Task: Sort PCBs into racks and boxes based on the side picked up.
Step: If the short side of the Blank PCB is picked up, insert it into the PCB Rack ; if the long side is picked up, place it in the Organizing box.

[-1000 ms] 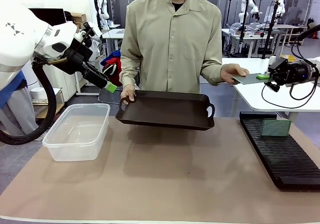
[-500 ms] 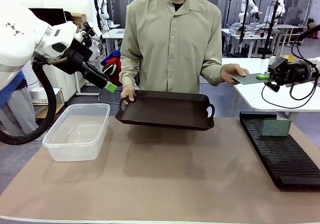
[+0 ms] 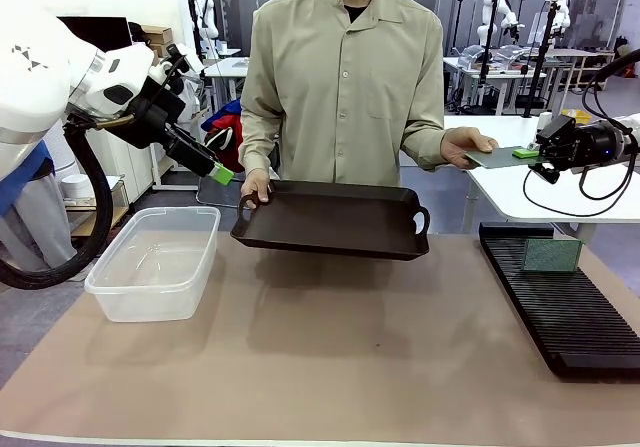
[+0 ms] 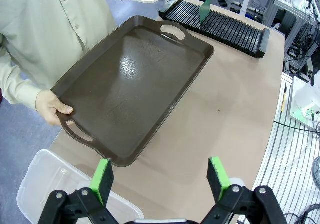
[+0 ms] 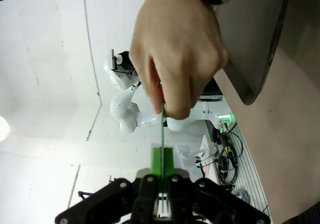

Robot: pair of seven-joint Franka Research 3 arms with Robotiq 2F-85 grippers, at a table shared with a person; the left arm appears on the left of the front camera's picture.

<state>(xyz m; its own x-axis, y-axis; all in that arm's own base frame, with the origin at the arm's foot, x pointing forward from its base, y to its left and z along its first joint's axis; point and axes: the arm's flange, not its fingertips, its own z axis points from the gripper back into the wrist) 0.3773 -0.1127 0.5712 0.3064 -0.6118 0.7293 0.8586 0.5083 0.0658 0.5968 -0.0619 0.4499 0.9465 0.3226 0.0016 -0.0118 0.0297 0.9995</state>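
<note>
Front: two PCBs, one rack, one box, one tray (image 3: 330, 229). Right of the tray, the held PCB (image 3: 495, 157) lies flat between a person's hand (image 3: 462, 147) and the right gripper (image 3: 527, 153). The racked PCB (image 3: 552, 255) stands upright in the rack (image 3: 560, 312). The box (image 3: 155, 262) sits left of the tray, with bare table (image 3: 350, 347) in front.

Left wrist: the left gripper (image 4: 162, 176) has its fingers wide apart and empty, short of the tray's near edge.

Right wrist: the fingers are clamped on the held PCB's edge.
</note>
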